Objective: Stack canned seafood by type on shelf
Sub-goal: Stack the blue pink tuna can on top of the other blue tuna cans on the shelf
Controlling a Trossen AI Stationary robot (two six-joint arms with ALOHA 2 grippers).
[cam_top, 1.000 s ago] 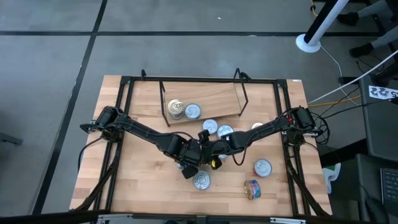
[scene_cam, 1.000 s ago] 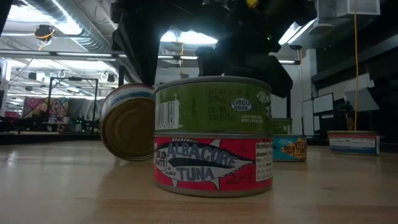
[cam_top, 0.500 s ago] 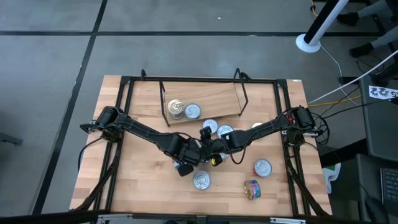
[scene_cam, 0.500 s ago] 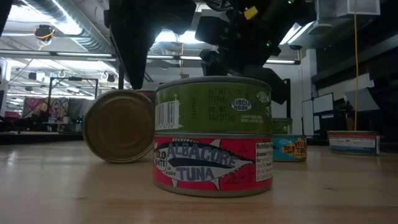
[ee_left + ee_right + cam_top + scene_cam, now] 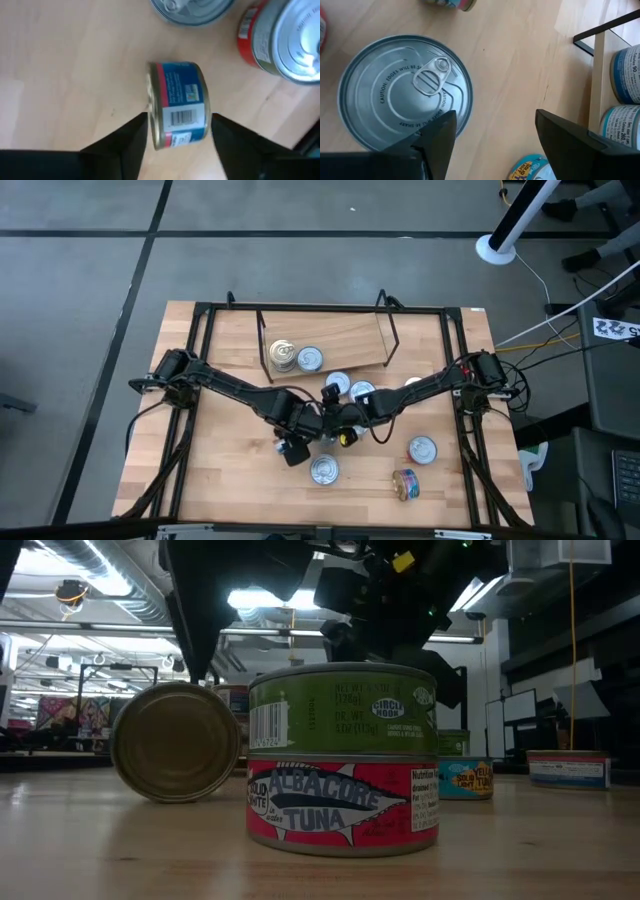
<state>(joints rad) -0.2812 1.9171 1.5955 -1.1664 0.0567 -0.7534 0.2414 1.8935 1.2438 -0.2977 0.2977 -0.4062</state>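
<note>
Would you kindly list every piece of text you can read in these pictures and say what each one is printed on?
"ALBACORE TUNA": red can, bottom of the front stack.
"CIRCLE HOOK": green can stacked on it; its other print is mostly too small to read.
"EDGES WILL BE S…": silver lid by the right gripper.
"TUNA": small teal can; the rest is blurred.
Blue can on its side: barcode only, print blurred.
</note>
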